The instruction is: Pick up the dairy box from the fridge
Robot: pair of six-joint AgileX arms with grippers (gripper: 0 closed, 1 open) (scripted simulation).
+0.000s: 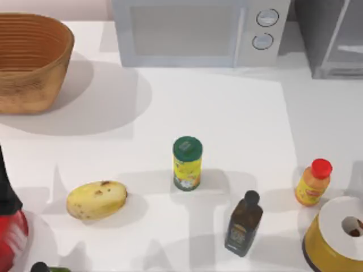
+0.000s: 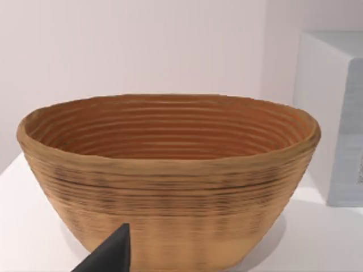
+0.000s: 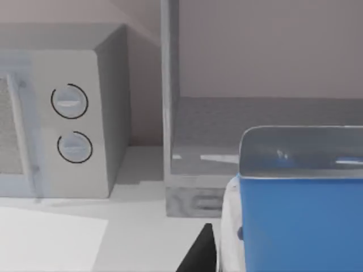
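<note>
The dairy box [image 3: 295,221], white with a blue top, hangs close in front of the right wrist camera, outside the fridge [image 3: 187,187]. My right gripper [image 3: 207,252] is shut on it, one dark finger [image 3: 198,249] lying against its white side. Beyond the box the fridge stands open, its grey inside bare. In the top view the fridge [image 1: 334,45] sits at the table's back right corner. My left gripper [image 2: 116,252] hovers in front of the woven basket [image 2: 170,170] at the back left.
The pale grey microwave [image 1: 193,31] stands at the back centre. A green-lidded yellow can [image 1: 187,163], a yellow fruit [image 1: 96,199], a dark bottle [image 1: 244,224], an orange sauce bottle [image 1: 313,182] and a white-and-yellow roll [image 1: 337,238] stand on the table's front half.
</note>
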